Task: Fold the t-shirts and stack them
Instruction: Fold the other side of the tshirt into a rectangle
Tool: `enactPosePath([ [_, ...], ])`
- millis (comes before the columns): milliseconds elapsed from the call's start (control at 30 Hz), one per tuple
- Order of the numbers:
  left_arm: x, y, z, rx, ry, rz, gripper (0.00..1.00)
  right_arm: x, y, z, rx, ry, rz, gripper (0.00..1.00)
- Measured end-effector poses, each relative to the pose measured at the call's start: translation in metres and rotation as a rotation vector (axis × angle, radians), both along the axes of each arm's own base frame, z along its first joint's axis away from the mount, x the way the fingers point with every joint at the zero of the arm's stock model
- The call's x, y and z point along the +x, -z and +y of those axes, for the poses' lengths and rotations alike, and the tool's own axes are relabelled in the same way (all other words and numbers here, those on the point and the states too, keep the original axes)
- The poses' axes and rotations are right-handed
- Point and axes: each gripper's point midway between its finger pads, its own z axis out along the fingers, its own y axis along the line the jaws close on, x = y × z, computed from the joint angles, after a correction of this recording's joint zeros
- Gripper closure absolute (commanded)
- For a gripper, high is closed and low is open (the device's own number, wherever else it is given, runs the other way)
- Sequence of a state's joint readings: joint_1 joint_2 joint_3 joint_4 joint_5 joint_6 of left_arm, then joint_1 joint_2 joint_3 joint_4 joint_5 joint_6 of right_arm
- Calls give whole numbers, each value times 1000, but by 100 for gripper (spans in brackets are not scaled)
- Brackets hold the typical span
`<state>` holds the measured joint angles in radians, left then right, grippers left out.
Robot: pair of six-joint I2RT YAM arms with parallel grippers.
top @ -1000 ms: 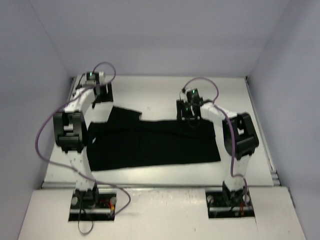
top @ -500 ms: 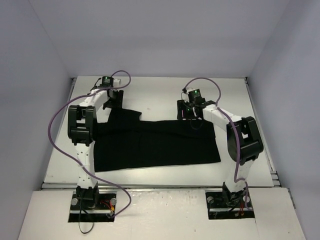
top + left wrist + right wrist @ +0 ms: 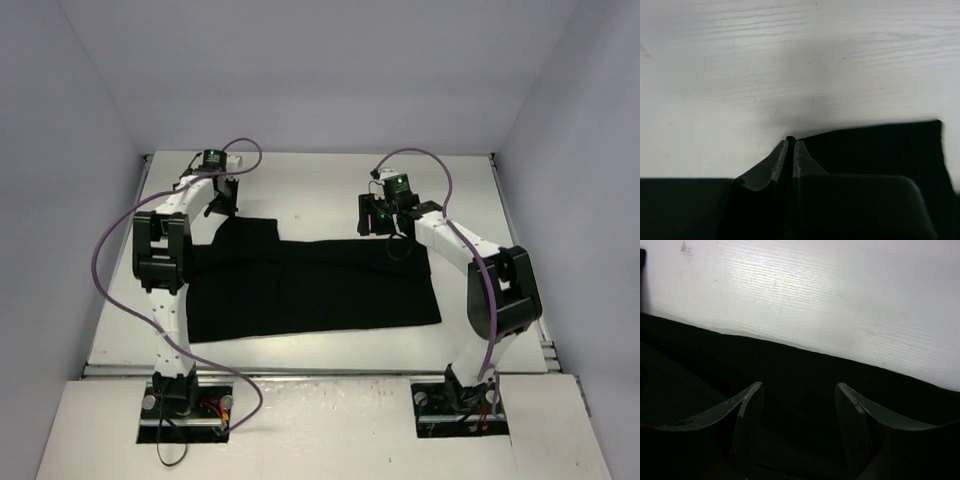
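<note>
A black t-shirt (image 3: 310, 285), soft and limp, lies flat on the table (image 3: 320, 185); it likely needs pinching at edges or corners. The left gripper (image 3: 791, 143) looks clenched on its far sleeve edge. The right gripper (image 3: 799, 386) hangs released above the far edge.

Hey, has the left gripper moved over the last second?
Yes. Seen from above, the left gripper has shifted right, away from the white table's left edge, toward the far left corner of the black cloth t-shirt.
</note>
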<state>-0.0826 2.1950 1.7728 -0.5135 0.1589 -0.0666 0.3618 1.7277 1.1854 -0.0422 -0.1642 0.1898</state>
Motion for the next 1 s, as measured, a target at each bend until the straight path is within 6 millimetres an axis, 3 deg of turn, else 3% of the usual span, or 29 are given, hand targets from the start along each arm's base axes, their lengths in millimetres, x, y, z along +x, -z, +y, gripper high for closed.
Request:
enactPosePath([
  [100,-11,-44,-1,-9,0,-58,100,-3,-9,-2,1,5,-19,44],
  [200,-36,-110,-2,-33,-5,-175,100,-8,-16,-6,-2,11,-38,44],
  [300,-79,-168,-7,-77,-9,-300,100,-13,-23,-10,-6,14,-53,44],
  [367,-112,-184,-10,-108,-8,-340,100,-18,-25,-13,-8,16,-61,44],
  [467,-153,-171,-14,-147,-6,-313,96,-24,-25,-17,-17,17,-62,43],
  [533,-174,-143,-17,-166,-9,-242,83,-27,-22,-19,-25,18,-57,43],
  [633,-207,-97,-21,-188,-22,-106,78,-30,-17,-22,-34,21,-44,42],
  [733,-239,-70,-26,-206,-21,-10,75,-31,-15,-25,-44,26,-36,42],
  [833,-257,-73,-29,-227,-13,0,65,-30,-15,-30,-51,43,-37,42],
  [1000,-257,-113,-25,-234,-26,-143,61,-25,-11,-51,-68,120,-31,41],
])
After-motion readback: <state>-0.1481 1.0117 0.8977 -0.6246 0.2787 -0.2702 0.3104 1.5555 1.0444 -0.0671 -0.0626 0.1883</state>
